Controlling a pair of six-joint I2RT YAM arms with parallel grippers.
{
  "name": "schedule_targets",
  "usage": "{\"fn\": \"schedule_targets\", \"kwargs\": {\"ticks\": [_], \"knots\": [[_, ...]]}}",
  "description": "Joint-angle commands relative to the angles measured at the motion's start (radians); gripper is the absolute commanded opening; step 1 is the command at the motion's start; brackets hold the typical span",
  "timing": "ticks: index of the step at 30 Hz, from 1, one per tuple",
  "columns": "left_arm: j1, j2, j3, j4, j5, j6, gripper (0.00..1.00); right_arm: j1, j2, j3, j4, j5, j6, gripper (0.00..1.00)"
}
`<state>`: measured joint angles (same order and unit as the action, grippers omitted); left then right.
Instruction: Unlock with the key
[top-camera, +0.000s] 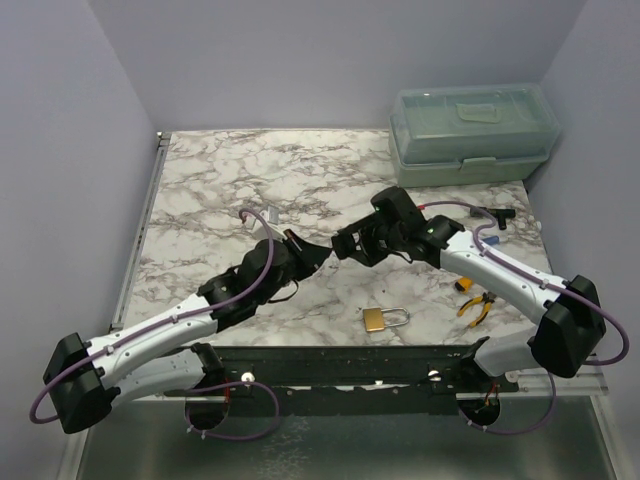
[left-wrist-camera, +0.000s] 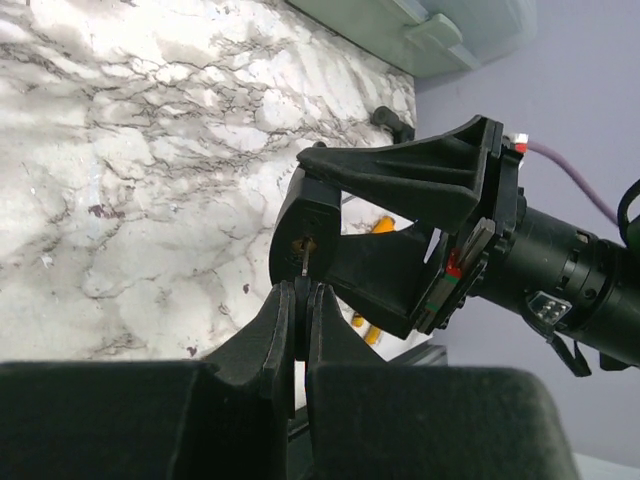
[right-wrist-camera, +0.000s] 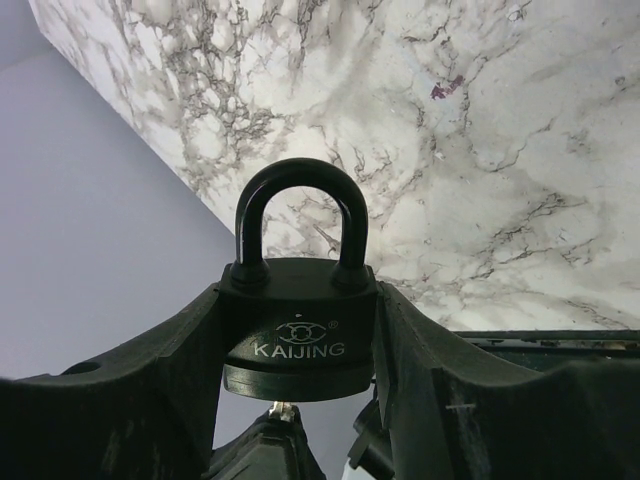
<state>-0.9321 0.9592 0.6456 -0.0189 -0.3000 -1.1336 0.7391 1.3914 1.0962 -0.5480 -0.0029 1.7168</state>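
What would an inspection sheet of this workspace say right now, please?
Surface: marble-patterned table.
Job's things: black padlock, shackle shut, held off the table; key at its keyhole.
Clutter: brass padlock, pliers, green toolbox at the far right corner.
Grippers: left gripper shut on key; right gripper shut on black padlock.
Cables: purple cables along both arms, no snag seen.
Surroundings: lilac walls; nothing else seen.
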Motion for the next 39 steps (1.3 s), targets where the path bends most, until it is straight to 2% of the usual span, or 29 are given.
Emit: {"fn": "schedule_targets", "kwargs": {"ticks": [1, 5, 12, 16, 22, 29, 35, 39], "knots": [[-0.013, 0.017, 0.028, 0.007, 0.071, 0.211, 0.0, 0.04, -0.05, 0.052, 0.12, -0.166, -0.012, 0.0], [-0.017, -0.07, 0.006, 0.014, 0.164, 0.43, 0.0, 0.039, -0.055, 0.057, 0.109, -0.184, -0.006, 0.0], [-0.016, -0.166, 0.03, -0.121, 0.182, 0.519, 0.0, 0.038, -0.091, 0.061, 0.08, -0.145, 0.009, 0.0], [-0.016, -0.167, 0.016, -0.127, 0.175, 0.488, 0.0, 0.039, -0.083, 0.077, 0.078, -0.15, 0.006, 0.0], [-0.016, -0.145, 0.02, -0.124, 0.107, 0.367, 0.0, 0.037, -0.078, 0.073, 0.083, -0.148, 0.003, 0.0], [-0.016, -0.193, 0.023, -0.162, 0.05, 0.29, 0.0, 0.039, -0.096, 0.053, 0.082, -0.134, 0.008, 0.0], [-0.016, -0.109, 0.014, -0.088, 0.078, 0.259, 0.0, 0.039, -0.077, 0.079, 0.084, -0.145, 0.006, 0.0], [-0.016, -0.059, 0.03, -0.067, 0.035, 0.23, 0.0, 0.038, -0.058, 0.099, 0.063, -0.152, 0.01, 0.0]]}}
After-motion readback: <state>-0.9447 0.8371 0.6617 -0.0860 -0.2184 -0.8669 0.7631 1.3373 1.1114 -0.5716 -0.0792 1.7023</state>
